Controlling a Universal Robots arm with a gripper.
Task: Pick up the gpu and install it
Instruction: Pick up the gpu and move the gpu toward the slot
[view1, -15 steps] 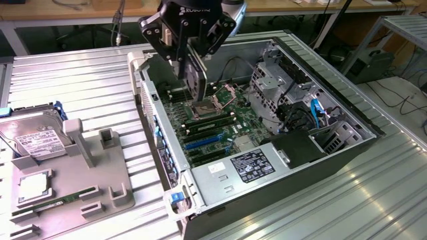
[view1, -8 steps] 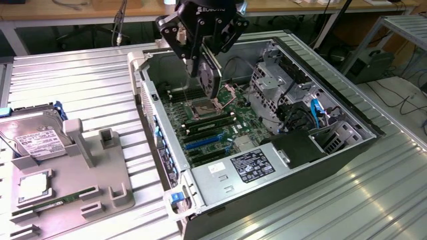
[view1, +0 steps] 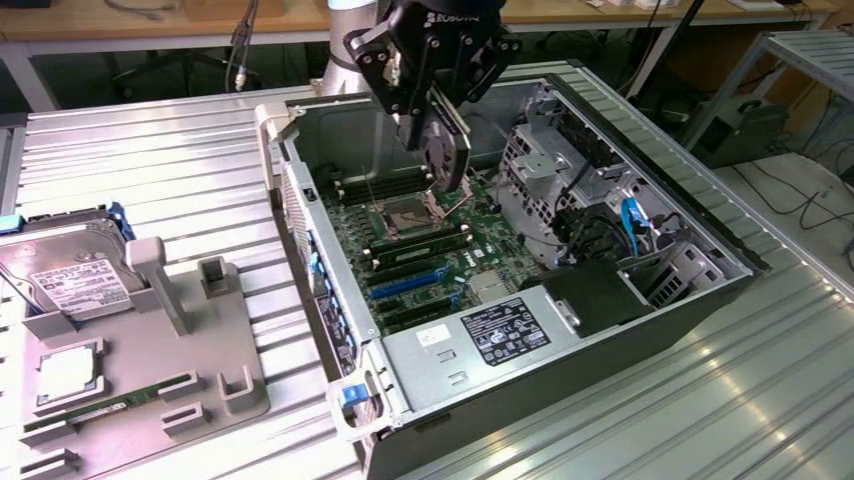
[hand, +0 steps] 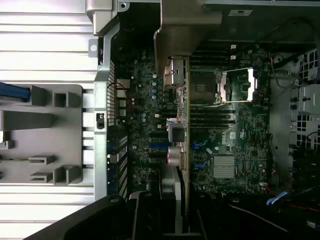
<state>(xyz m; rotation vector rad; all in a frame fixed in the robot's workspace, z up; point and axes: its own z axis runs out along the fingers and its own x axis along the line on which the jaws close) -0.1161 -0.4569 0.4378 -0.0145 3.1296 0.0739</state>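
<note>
The gpu (view1: 449, 158) hangs on edge above the open computer case (view1: 314, 120), over the green motherboard (view1: 461, 255) near the processor socket (view1: 407, 212). My gripper (view1: 430, 118) is shut on its upper part, and the card is clear of the board. In the wrist view the gpu (hand: 183, 125) appears edge-on as a thin strip, its silver end bracket (hand: 186, 27) toward the case's rear wall. My gripper (hand: 172, 197) clamps it from both faces. Below it lie the blue expansion slots (hand: 159, 145) and the motherboard (hand: 240, 125).
A grey fixture (view1: 154, 350) stands at the exterior view's left beside the case, with a hard drive (view1: 64, 282) and a memory stick (view1: 91, 410) on it. Inside the case are the power supply (view1: 497, 335), drive cages (view1: 554, 180) and blue cables (view1: 627, 222).
</note>
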